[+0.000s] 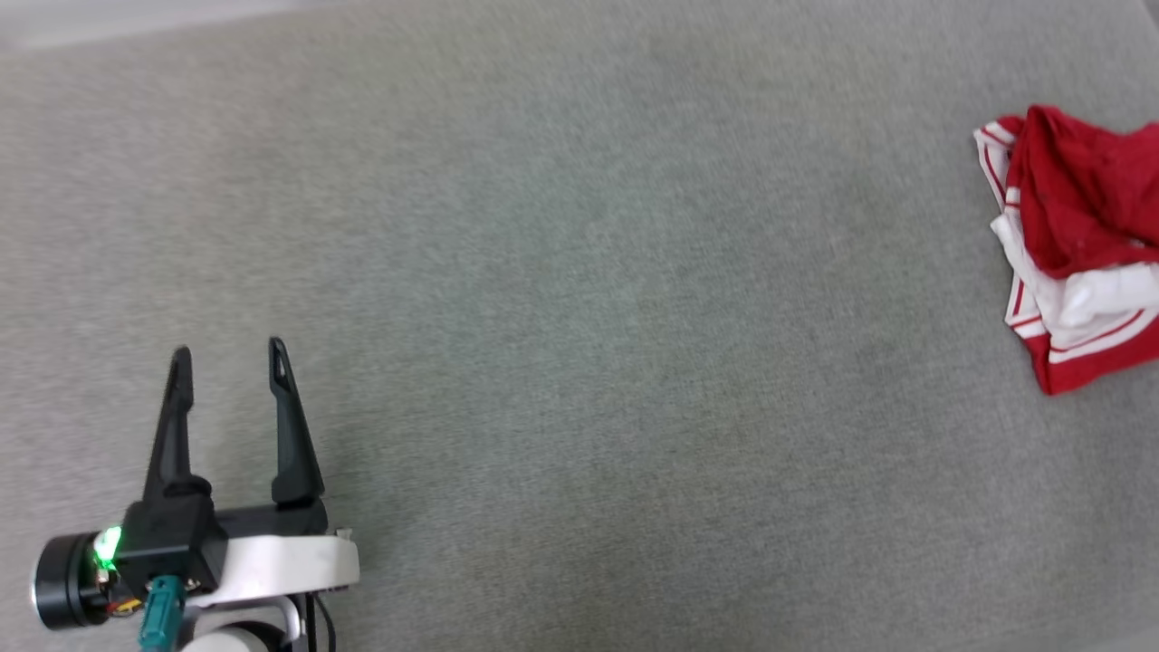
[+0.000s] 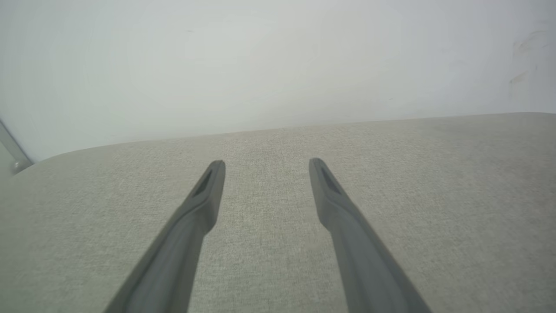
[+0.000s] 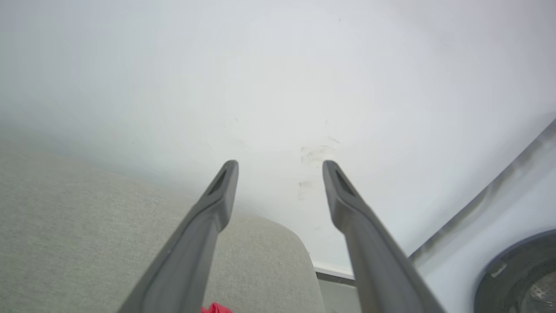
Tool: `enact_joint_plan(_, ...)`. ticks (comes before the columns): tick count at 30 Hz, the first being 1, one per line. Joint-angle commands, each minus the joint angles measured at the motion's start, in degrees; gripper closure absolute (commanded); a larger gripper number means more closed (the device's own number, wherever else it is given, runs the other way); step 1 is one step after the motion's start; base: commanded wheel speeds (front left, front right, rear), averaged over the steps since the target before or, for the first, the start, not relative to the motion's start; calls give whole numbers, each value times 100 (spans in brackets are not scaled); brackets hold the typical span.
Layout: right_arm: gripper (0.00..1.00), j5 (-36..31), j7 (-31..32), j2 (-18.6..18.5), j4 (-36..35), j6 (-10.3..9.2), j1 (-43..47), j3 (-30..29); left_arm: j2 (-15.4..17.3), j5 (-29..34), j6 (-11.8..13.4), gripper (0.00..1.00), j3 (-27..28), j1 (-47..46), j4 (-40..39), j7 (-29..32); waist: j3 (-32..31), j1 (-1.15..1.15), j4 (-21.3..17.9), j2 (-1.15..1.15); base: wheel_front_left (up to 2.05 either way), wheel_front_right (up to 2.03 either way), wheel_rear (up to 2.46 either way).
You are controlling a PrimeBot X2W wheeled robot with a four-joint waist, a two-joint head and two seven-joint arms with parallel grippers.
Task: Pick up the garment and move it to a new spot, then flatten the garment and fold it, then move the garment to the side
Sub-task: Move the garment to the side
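Jersey: lay crumpled, long axis running away from me.
My left gripper: spread, empty.
My right gripper: spread, empty.

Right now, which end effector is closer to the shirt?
The right end effector: a red bit of the shirt shows low in its wrist view, while the left end effector sits far from it.
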Motion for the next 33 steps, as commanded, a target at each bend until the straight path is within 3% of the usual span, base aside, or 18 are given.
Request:
enact_joint_plan(1, 0, -181, -251, 355, -309, -6, 346, -181, -37, -22, 28, 0, -27, 148, 52, -13, -390, 0, 264, 0, 0, 0, 0)
enact_joint_plan(7, 0, -381, -452, 1251, -1199, -6, 1345, -542, -76, -27, -19, 0, -131, 296, 189, -13, -770, 0, 539, 0, 0, 0, 0)
enact_joint_plan(17, 0, -364, -457, 2188, -2220, -5, 3010, -802, -113, -38, -73, 0, -318, 475, 415, -13, -1222, 0, 839, 0, 0, 0, 0)
enact_joint_plan(23, 0, -292, -457, 2554, -2372, -5, 3806, -852, -125, -93, -86, 0, -353, 649, 588, -13, -1499, 0, 919, 0, 0, 0, 0)
enact_joint_plan(33, 0, -269, -457, 2847, -2478, -5, 4717, -929, -135, -177, -199, 0, -278, 927, 803, -13, -1838, 0, 947, 0, 0, 0, 0)
